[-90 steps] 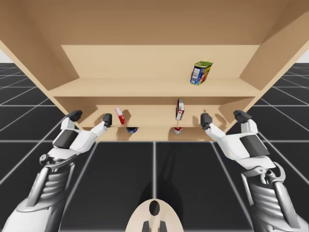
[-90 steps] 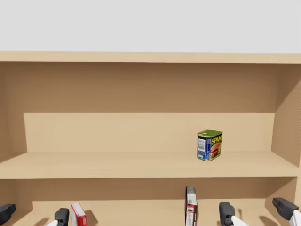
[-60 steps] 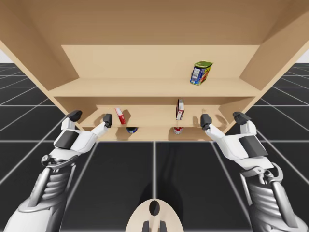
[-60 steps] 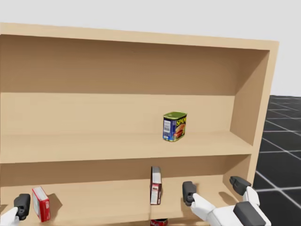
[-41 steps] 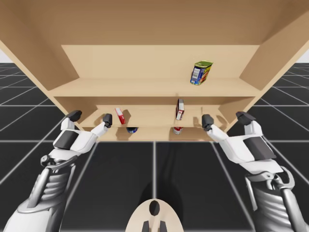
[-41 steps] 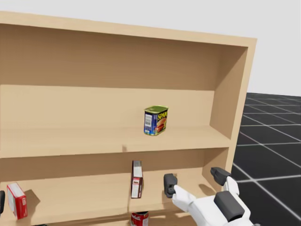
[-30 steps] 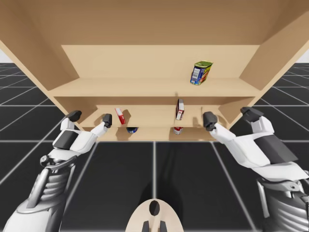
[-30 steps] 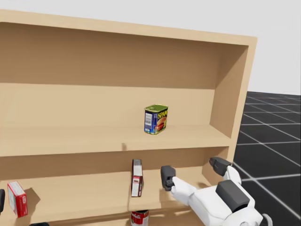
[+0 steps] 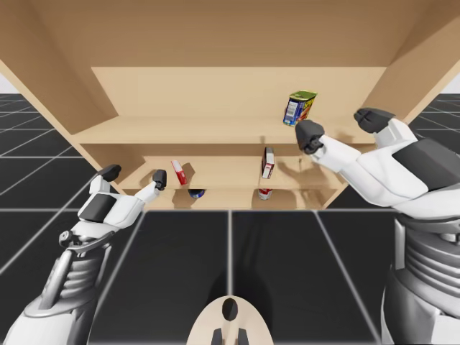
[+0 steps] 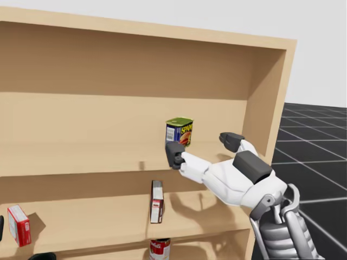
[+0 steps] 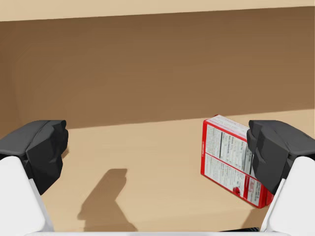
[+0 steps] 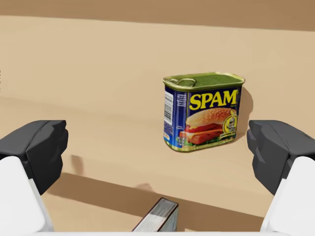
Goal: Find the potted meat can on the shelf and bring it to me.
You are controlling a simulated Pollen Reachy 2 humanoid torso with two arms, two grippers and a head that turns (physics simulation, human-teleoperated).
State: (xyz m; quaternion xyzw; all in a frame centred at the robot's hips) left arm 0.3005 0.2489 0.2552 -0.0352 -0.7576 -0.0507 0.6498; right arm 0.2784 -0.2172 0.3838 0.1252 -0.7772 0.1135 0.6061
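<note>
The potted meat can, blue with a green top, stands upright on the upper board of the wooden shelf, toward its right end. My right gripper is open and hangs just in front of that board. In the right wrist view the can stands ahead of the open right gripper, closer to one finger, and nothing touches it. My left gripper is open at the lower board's left part.
A red box leans on the lower board beside my left gripper. A tall red and white box stands below the can. A red can sits on the lowest level. The shelf's right wall is close.
My right arm has risen from the lower board to the upper one, in front of the can. My head has turned to the right. The left arm has stayed still.
</note>
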